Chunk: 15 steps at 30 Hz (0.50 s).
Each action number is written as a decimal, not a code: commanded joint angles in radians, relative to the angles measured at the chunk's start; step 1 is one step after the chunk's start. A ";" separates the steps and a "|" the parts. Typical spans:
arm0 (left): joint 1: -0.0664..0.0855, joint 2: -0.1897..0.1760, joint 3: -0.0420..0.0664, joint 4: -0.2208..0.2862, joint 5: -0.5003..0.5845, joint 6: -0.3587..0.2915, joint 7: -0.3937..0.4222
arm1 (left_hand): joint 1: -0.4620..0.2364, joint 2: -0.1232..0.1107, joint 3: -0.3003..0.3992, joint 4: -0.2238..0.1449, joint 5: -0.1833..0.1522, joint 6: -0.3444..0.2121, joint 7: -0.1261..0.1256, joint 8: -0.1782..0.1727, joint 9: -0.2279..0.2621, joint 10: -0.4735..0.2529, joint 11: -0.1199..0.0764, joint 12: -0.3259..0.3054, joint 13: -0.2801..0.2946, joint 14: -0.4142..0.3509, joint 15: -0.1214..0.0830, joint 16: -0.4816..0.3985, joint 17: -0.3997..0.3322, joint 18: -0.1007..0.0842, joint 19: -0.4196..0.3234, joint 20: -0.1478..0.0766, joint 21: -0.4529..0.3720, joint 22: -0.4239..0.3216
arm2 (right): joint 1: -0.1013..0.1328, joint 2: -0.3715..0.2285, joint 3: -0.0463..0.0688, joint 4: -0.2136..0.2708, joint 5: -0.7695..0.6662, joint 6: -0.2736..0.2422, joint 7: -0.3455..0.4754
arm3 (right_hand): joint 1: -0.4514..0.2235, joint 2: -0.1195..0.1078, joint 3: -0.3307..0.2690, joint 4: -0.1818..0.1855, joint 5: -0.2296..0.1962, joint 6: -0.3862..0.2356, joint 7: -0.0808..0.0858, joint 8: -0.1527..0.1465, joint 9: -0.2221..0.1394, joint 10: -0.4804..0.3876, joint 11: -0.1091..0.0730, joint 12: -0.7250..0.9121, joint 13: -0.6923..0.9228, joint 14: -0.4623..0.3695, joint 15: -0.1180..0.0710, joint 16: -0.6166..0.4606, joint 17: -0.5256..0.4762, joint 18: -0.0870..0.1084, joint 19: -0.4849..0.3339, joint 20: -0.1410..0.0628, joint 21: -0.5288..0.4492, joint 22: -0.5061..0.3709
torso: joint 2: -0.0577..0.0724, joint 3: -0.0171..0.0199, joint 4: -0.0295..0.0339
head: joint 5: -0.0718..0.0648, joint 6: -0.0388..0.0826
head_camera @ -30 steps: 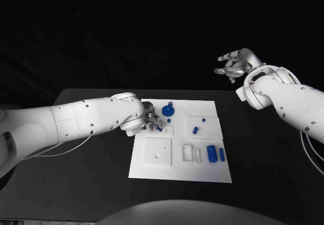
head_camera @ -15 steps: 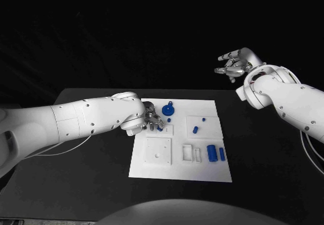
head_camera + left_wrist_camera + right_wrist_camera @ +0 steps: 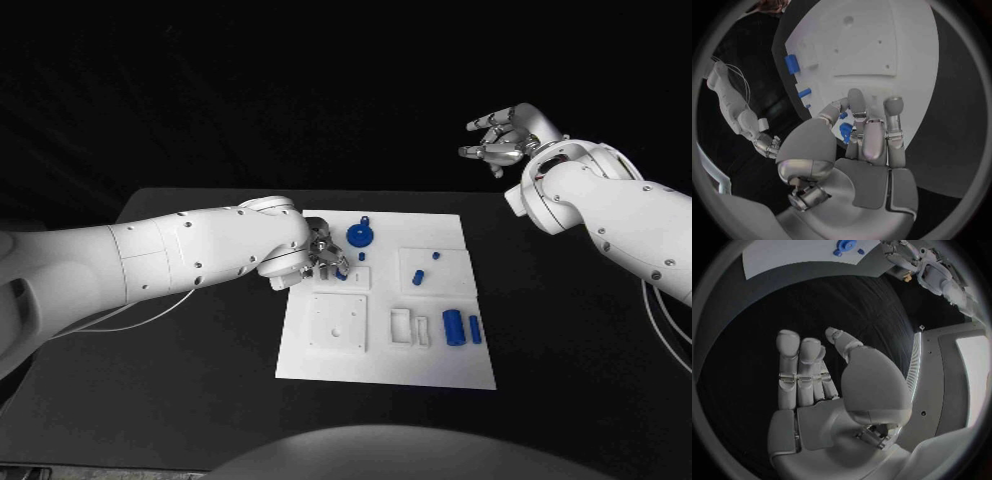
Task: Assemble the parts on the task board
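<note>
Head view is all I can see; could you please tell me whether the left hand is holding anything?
Observer: Yes. The left wrist view shows the left hand pinching a small blue part between its fingers, over the task board.
Operator: Thank you. Is the right hand carrying something too?
Observer: No. In the right wrist view the right hand has an empty palm, fingers apart, against the black curtain.
</note>
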 commanded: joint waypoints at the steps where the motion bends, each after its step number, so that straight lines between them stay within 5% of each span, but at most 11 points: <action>1: -0.001 0.002 -0.001 0.001 0.003 0.021 -0.007 | 0.007 0.026 0.016 -0.014 0.003 0.193 -0.109 0.003 0.243 0.040 -0.019 0.006 -0.001 0.004 0.002 0.004 0.001 -0.012 -0.002 0.006 0.004 0.024 | -0.002 0.001 0.001 -0.001 -0.010 0.010 0.004 | -0.011 0.001 0.001 -0.007 0.004 -0.001 0.006 0.001 0.001 -0.001 0.001 -0.005 -0.001 0.003 -0.003 -0.006 0.001 0.014 0.049 -0.005 -0.003 -0.001 | 0.000 -0.0008 0.0002 | 0.001 0.001; 15: -0.002 0.006 -0.001 -0.004 0.013 0.041 -0.013 | 0.009 0.025 0.001 0.000 -0.019 0.196 -0.111 0.003 0.252 0.040 -0.019 0.012 -0.002 0.004 0.003 0.005 0.004 -0.011 -0.003 0.007 0.003 0.024 | -0.004 0.004 0.001 -0.005 -0.010 0.011 0.004 | -0.010 0.004 0.011 -0.012 0.008 -0.001 0.007 0.000 0.001 -0.002 0.001 -0.006 -0.001 0.002 -0.003 -0.007 0.002 0.014 0.048 -0.005 -0.003 -0.001 | 0.000 0.0005 -0.0005 | 0.005 -0.001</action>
